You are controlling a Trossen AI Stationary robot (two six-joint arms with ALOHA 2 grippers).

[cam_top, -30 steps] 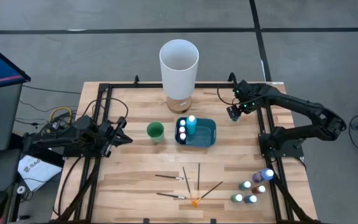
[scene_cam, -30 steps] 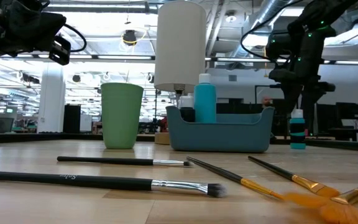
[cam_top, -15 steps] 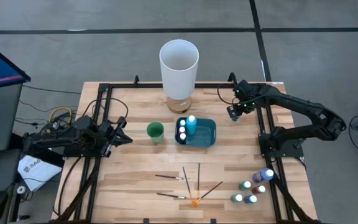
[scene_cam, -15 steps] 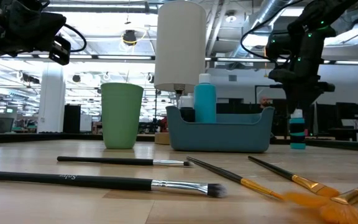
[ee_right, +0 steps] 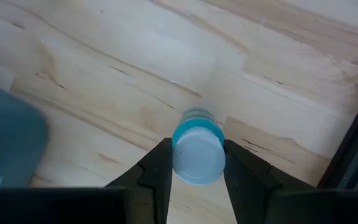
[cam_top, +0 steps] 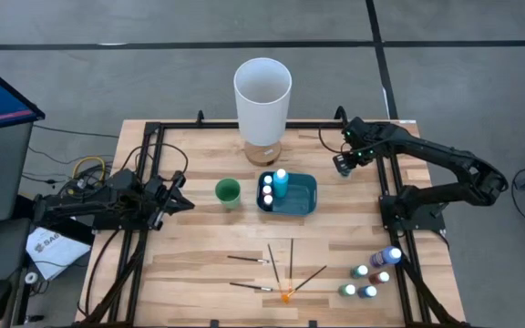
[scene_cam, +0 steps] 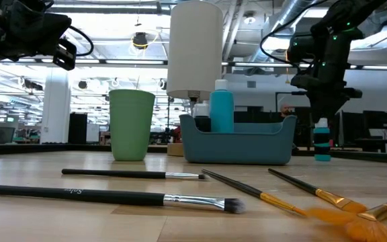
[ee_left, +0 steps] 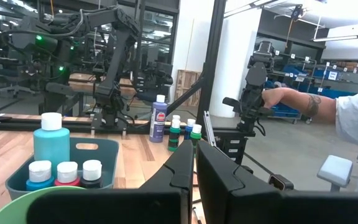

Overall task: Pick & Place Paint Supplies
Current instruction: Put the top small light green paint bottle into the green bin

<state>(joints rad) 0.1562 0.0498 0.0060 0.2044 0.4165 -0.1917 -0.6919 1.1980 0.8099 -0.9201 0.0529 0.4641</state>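
Right gripper [ee_right: 196, 163] fingers closed on teal bottle [ee_right: 197, 151], centre frame; blue tray [ee_right: 5, 143] at left. Left gripper [ee_left: 196, 168] shut, empty.

Ten paint bottles [cam_top: 373, 279], five brushes [cam_top: 249, 260], one bin [cam_top: 301, 195], one cup [cam_top: 228, 191], one white cylinder [cam_top: 262, 98].

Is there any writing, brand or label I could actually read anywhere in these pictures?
None reads clearly.
Long dark-handled brush: small pale print on its handle, too small to read.
Purple paint bottle: red and white label, blurred.
White bag beside the table: dark letters, too small to read.
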